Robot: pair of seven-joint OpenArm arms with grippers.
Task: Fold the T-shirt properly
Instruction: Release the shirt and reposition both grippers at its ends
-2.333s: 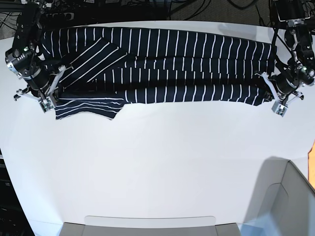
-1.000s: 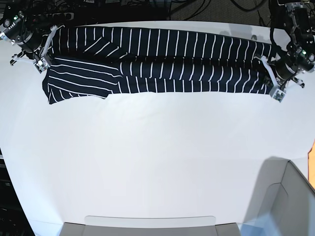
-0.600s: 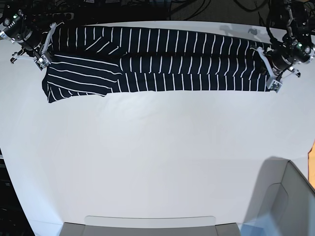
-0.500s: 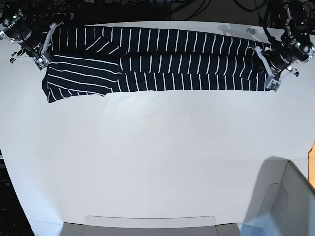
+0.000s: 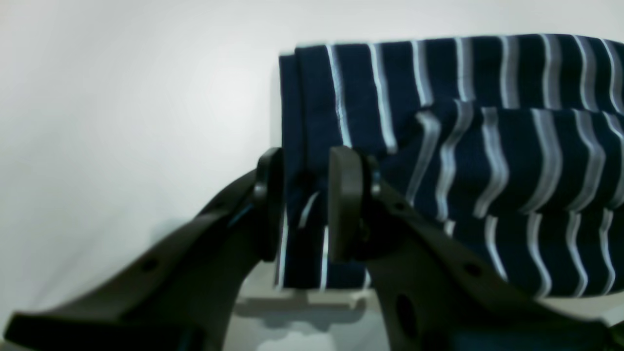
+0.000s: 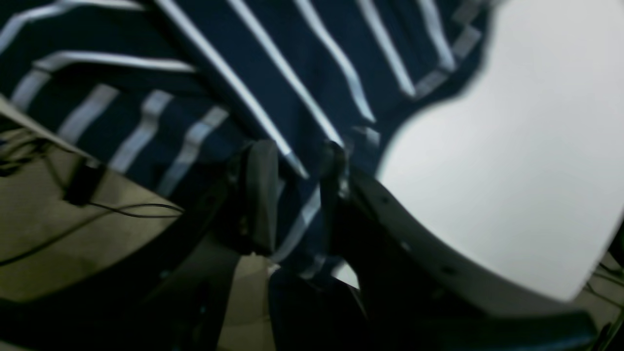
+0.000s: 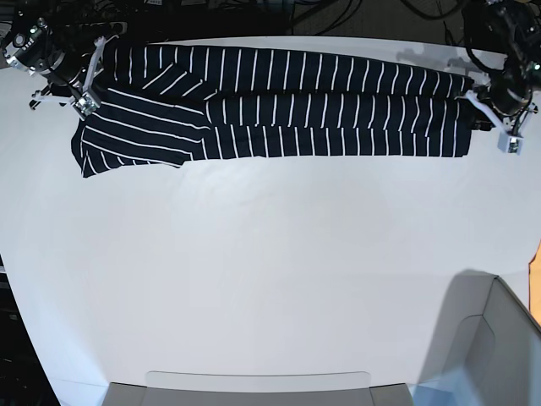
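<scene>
Both claws stand apart around the T-shirt (image 7: 287, 101) edge: left claw (image 5: 302, 204), right claw (image 6: 292, 195). Back away slowly so the fold stays flat on the table (image 7: 270, 279).

Both arms reach to the far corners in the base view. The left gripper (image 5: 302, 204) has its jaws parted, dark fingers (image 5: 346, 204) either side of a gap. The right gripper (image 6: 292, 195) also shows parted jaws (that view is blurred).
</scene>
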